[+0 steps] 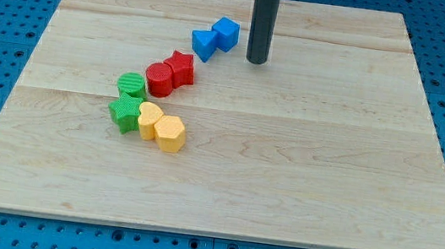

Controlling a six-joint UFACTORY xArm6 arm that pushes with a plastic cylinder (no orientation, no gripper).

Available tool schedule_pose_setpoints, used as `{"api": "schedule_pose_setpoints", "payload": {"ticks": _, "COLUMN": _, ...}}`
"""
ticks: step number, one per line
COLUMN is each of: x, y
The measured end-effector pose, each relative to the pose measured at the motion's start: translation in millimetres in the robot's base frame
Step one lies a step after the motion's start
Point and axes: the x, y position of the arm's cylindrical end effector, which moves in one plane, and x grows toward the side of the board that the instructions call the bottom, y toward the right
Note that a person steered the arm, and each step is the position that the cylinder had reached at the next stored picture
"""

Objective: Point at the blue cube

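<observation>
The blue cube (226,34) sits near the view's top centre on the wooden board (304,152). A blue triangular block (204,44) touches its lower left side. My tip (256,61) is the lower end of a dark rod. It stands just to the right of the blue cube, a small gap apart, not touching it.
A red star (182,68) and a red cylinder (159,79) sit below left of the blue blocks. Further down left are a green cylinder (131,85), a green star (124,113), and two yellow blocks (150,120) (170,133). Blue pegboard surrounds the board.
</observation>
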Motion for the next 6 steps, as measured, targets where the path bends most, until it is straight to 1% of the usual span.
{"api": "schedule_pose_setpoints", "payload": {"ticks": 1, "x": -25, "y": 9}}
{"api": "schedule_pose_setpoints", "payload": {"ticks": 3, "x": -72, "y": 8}}
{"api": "schedule_pose_setpoints", "payload": {"ticks": 6, "x": -80, "y": -28}}
